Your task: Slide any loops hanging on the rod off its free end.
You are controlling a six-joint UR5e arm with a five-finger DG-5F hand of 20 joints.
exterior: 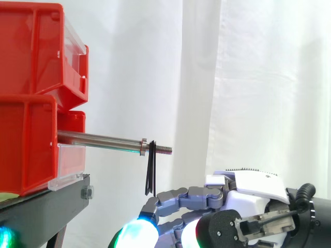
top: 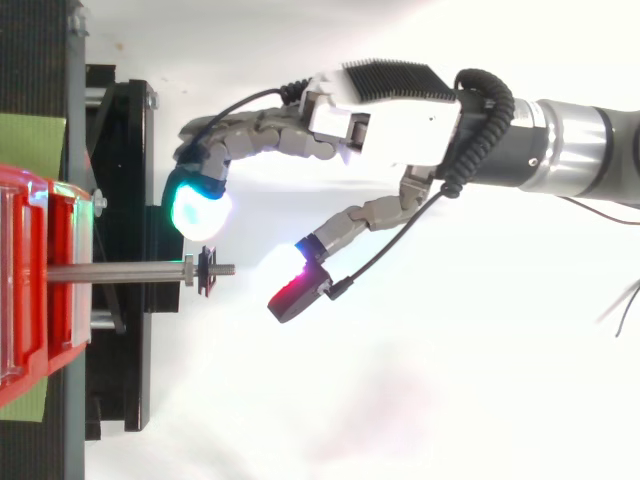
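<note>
Black loop (exterior: 151,170) hangs on the threaded tip of the rod (exterior: 101,140), right at its free end. Robot hand (top: 390,105) sits low beside it, fingers spread wide, holding nothing.

The side view looks level, close in, at the rod (exterior: 103,140) above the fingers (exterior: 186,196); the top view looks down on both.
</note>
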